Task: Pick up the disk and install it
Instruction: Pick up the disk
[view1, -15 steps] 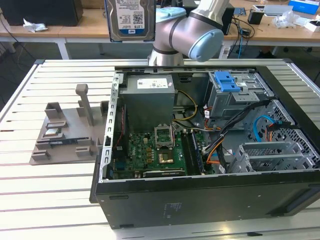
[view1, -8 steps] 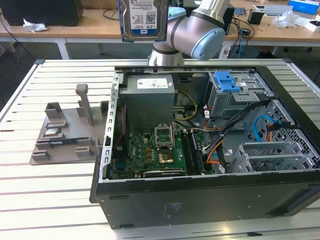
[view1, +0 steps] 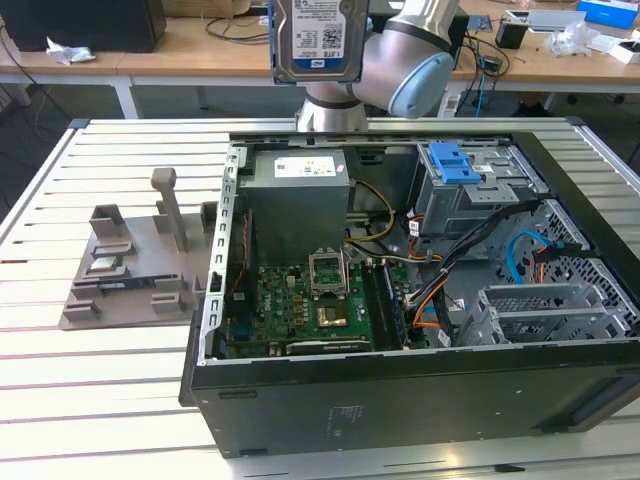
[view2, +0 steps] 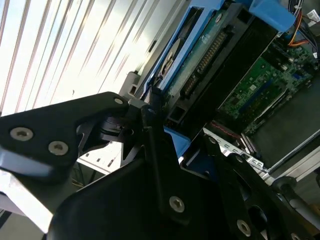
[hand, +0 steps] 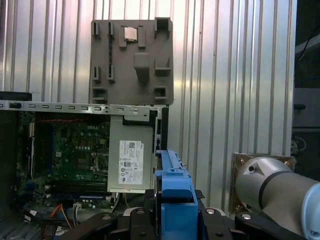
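Exterior view shows one disk (view1: 318, 38) high above one computer case (view1: 400, 400).

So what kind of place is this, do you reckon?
Probably a robotics lab or workshop: a robot arm holds the disk up by an open computer case on a slatted metal table, with cable-strewn wooden desks behind.
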